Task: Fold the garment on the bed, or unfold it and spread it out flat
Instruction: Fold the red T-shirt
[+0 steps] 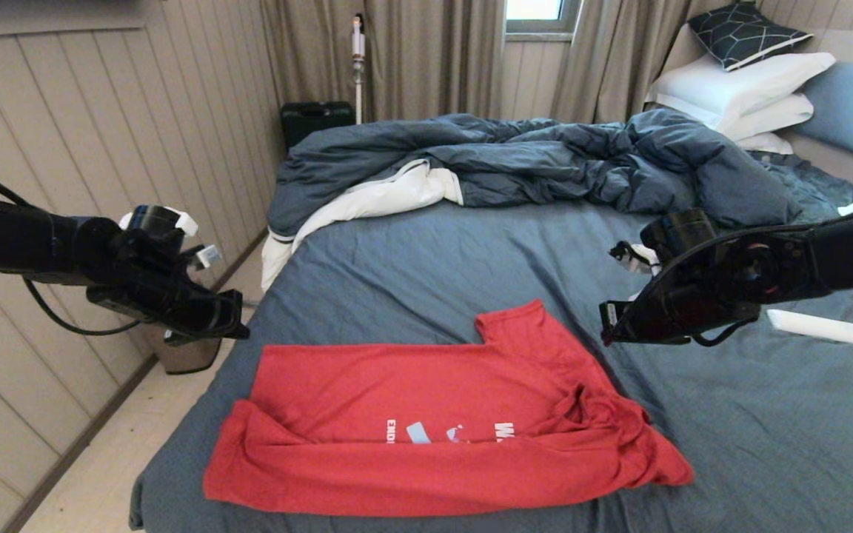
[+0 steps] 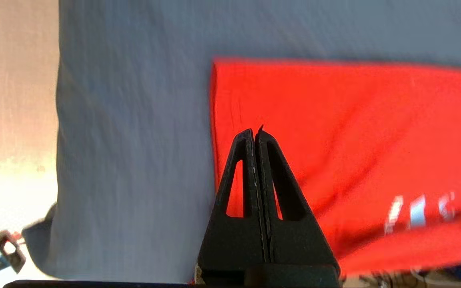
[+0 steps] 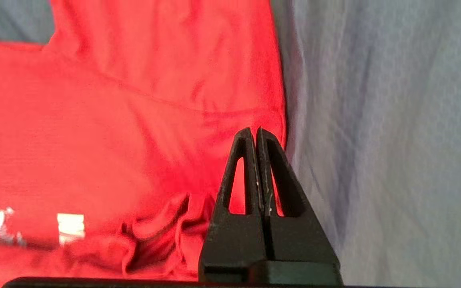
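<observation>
Looks like one fold is in: the red T-shirt [image 1: 426, 414] lies low-center in the head view on the bed [image 1: 471, 259], near hem flipped over the print. Left claw [image 1: 238, 326] and right claw [image 1: 606, 326] hover clenched, empty. Next I'd guess regrasping the side edges; lots of bare sheet around.

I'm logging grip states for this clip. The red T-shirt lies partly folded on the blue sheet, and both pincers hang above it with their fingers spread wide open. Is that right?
Not quite. Each wrist view shows the fingers pressed together: the left pincer and the right pincer are shut, holding nothing. The rest holds: the red T-shirt lies partly folded on the blue sheet, both pincers above it.
</observation>
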Robot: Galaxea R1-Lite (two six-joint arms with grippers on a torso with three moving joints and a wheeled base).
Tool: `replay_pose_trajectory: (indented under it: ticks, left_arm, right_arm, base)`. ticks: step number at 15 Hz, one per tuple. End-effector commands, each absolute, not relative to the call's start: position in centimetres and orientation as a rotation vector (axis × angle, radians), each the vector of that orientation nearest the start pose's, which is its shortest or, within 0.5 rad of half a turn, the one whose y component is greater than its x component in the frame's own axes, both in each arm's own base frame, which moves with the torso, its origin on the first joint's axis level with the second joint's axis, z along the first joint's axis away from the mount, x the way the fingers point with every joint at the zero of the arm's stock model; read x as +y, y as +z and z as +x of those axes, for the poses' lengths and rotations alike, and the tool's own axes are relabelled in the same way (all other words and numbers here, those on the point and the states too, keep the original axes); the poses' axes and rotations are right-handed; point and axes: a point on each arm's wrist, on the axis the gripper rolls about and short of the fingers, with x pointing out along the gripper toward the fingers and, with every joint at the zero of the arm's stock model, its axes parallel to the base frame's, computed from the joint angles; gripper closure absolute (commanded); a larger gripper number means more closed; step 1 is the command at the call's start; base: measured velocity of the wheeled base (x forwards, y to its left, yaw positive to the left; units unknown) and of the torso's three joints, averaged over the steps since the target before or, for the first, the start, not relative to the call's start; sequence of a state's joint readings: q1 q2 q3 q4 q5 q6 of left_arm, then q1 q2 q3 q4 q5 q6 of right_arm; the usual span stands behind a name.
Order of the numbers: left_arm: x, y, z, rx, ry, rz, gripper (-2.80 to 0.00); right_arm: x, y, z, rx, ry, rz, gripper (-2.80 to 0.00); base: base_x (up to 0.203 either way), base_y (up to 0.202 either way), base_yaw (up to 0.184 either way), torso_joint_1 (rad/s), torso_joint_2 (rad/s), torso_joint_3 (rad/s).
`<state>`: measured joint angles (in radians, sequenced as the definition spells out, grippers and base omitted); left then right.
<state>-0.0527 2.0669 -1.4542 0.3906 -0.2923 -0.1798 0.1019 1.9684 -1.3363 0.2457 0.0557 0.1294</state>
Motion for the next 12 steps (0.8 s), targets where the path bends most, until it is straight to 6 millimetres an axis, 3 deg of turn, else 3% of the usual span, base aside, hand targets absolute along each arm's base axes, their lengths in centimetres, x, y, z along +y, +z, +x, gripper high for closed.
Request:
replay_pose_trajectory:
  ticks: [1,4,8,9,12]
  left_arm:
    - [-2.6,12.3,40.0,1.051,-0.218,-0.291,0.0]
    - [-2.5,10.8,41.1,1.05,-0.218,-0.278,0.0]
    - [-1.9,11.0,41.2,1.029,-0.206,-0.287,0.0]
    - [-1.9,10.9,41.3,1.03,-0.205,-0.288,-2.8]
    - [-2.1,10.8,41.1,1.044,-0.21,-0.297,-2.8]
  right_arm:
    - [4.0,14.6,37.6,0.903,0.091,0.1,0.0]
    - [4.2,14.4,38.8,0.891,0.093,0.098,0.0]
    - [4.4,15.9,39.7,0.844,0.1,0.101,0.0]
    - [4.4,15.8,40.1,0.851,0.1,0.101,0.0]
    - [4.5,14.9,40.8,0.869,0.104,0.097,0.0]
  base:
    - [0.0,0.0,0.0,0.0,0.0,0.0]
    - [0.0,0.0,0.0,0.0,0.0,0.0]
    - [0.0,0.0,0.0,0.0,0.0,0.0]
    - [0.0,0.0,0.0,0.0,0.0,0.0]
    - [0.0,0.0,0.0,0.0,0.0,0.0]
